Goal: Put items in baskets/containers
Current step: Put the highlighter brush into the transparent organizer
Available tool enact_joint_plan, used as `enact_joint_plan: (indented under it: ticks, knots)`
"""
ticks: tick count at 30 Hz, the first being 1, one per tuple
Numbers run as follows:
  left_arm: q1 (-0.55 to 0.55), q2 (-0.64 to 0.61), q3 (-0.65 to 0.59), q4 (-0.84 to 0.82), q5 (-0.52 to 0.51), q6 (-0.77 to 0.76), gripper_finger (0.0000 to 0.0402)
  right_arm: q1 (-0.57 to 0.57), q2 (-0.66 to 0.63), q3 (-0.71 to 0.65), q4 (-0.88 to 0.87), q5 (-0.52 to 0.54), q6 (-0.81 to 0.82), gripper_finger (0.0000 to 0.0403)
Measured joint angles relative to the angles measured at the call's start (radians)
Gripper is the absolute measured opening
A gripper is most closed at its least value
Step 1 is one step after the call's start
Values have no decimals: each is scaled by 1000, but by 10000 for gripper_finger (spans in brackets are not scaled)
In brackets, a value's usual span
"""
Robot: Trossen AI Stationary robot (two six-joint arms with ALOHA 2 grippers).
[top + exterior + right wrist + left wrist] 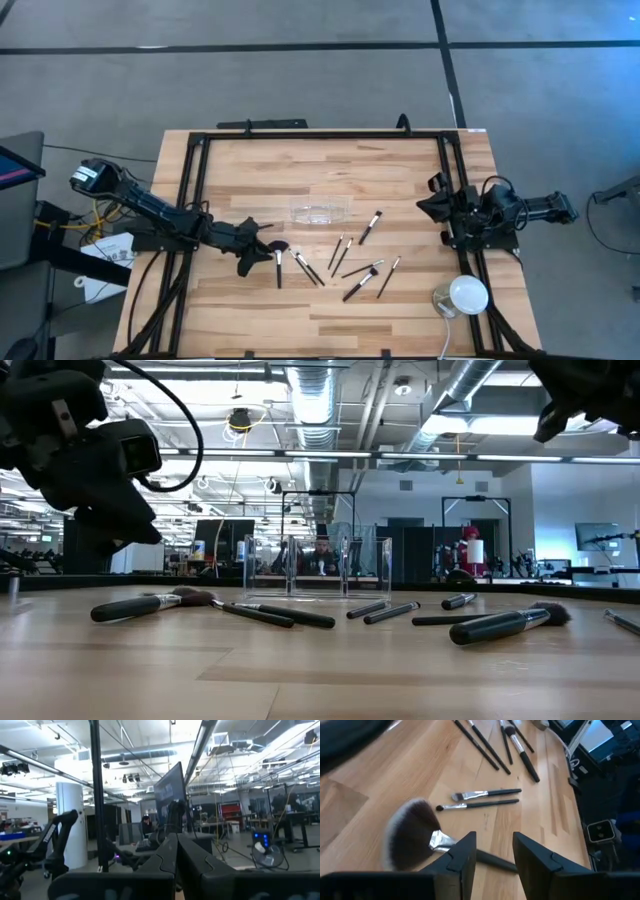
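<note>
1. Nearest the low camera: dark-handled brush (505, 624) lying flat on the wood table (320, 675), bristles toward the right.
2. Left gripper (492, 851) released, fingers (462, 855) apart, hovering low over the fan brush (415, 832). Handle of that brush runs under the gap between the fingers; no contact visible.
3. High view: left gripper (258, 240) sits at the table's left-centre, just beside the fan brush head (279, 246).
4. Rest of the brushes lie loose on the table right of the left gripper: two slim brushes side by side next to the fan brush, two thin ones (340, 254), one with a light tip (371, 227), three more (362, 277) toward the right.
5. Clear container (320, 210) stands at table centre, behind the brush scatter, well apart from both grippers. Nothing visible inside it; low view shows it upright (316, 568).
6. Right gripper (175, 855) clenched, fingers together, pointing out at the room. Right arm (480, 212) moving at the table's right edge.
7. White dome object (464, 295) near the front right corner of the table.
</note>
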Motion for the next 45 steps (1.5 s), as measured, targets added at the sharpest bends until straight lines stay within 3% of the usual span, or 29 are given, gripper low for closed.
enact_joint_plan:
  ticks: [7, 13, 20, 27, 33, 40, 45]
  knots:
    - [0, 129, 43, 61, -1, 0, 124, -5, 38, 2, -28, 56, 6, 1]
    - [0, 236, 133, 65, 38, 83, 124, -51, 206, 9, 122, 54, 0, 21]
    - [1, 193, 141, 19, 39, -39, 124, -84, 486, 117, 130, 54, 8, 94]
    - [0, 134, 144, -143, 43, -158, 124, -86, 679, 235, 130, 52, -41, 137]
    - [2, 151, 205, -301, 34, -195, 124, -86, 778, 313, 130, 53, -142, 156]
    - [2, 209, 276, -401, -23, -192, 124, -86, 837, 383, 130, 53, -306, 168]
    - [2, 259, 302, -410, -53, -241, 124, -86, 857, 415, 132, 53, -334, 171]
